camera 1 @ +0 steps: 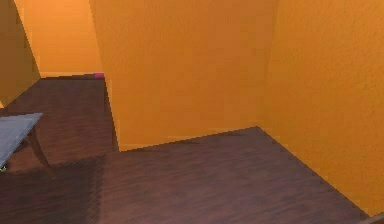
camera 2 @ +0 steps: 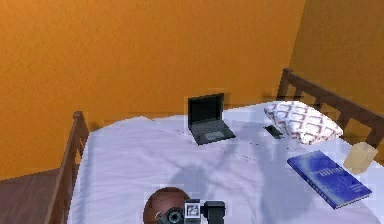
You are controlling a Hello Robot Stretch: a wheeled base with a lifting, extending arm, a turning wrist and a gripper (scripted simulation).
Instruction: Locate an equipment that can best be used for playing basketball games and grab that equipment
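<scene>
On the arm side view the biggest item is a bed [camera 2: 150,160] with a pale sheet and a wooden rail at each end: left end rail [camera 2: 72,150], right end rail [camera 2: 330,100]. It's the one thing carrying a load.

Contents by size:
- patterned white pillow [camera 2: 303,120], up against the right end rail
- blue book [camera 2: 328,178], lying flat near the view's right
- dark laptop [camera 2: 210,120], lid up, mid-bed toward the orange wall
- brown-orange ball [camera 2: 158,205], a basketball by shape and colour, on the sheet at the bottom edge, left of centre
- tan block [camera 2: 361,156], at the right edge just past the book
- small dark flat item [camera 2: 273,131], between laptop and pillow, too small to name

The gripper [camera 2: 182,215] is at the bottom edge next to the ball, with a white marker square [camera 2: 190,211] beside it. Contact can't be judged. The ball lies on the sheet at the gripper, so I can't tell whether the fingers have anything.

Forward view gives the room instead:
- orange walls [camera 1: 190,70] meeting at a corner
- dark plank floor [camera 1: 200,180]
- grey table [camera 1: 18,130], a corner and one leg at its left edge
- tiny pink spot [camera 1: 97,75] at the foot of the far wall
</scene>
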